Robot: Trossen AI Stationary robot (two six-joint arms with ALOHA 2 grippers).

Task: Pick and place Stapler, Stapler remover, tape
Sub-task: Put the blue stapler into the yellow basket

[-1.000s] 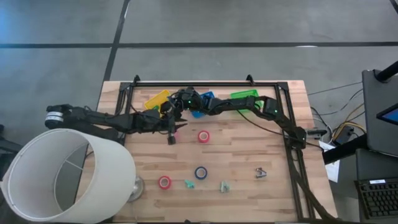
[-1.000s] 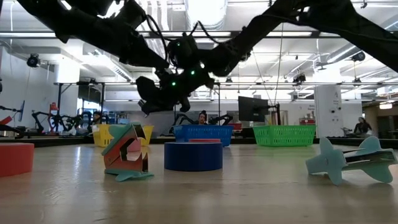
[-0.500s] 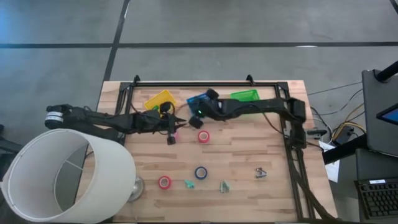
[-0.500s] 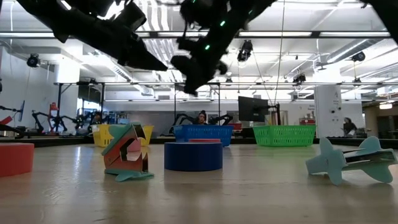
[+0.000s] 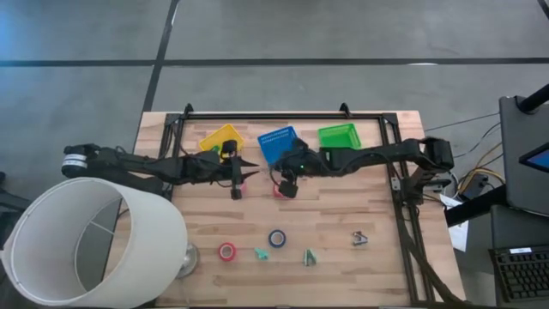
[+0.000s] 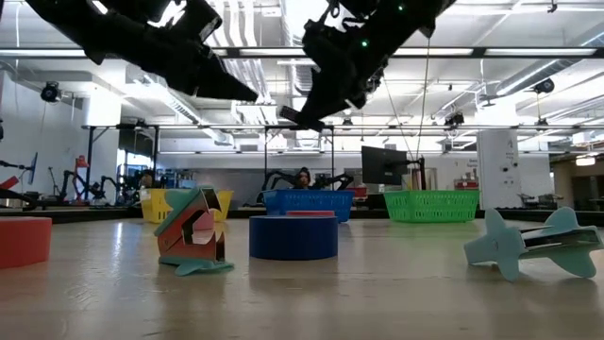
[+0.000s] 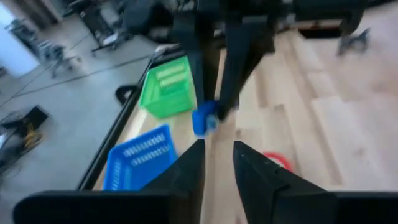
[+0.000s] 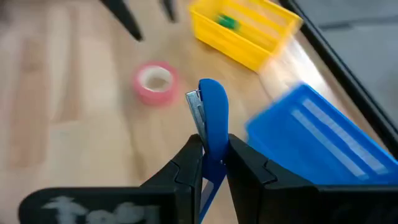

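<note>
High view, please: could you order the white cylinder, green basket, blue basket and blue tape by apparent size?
1. White cylinder, though it may sit nearer the camera.
2. Green basket and blue basket: alike, not ranked.
3. Blue tape.

The pale wooden plank surface carries three baskets in a row along its far edge: a yellow basket, a blue basket and a green basket. Nearer the front lie a red tape roll and a blue tape roll, with two small teal pieces beside them. A small metal staple remover sits well apart towards the right.
</note>
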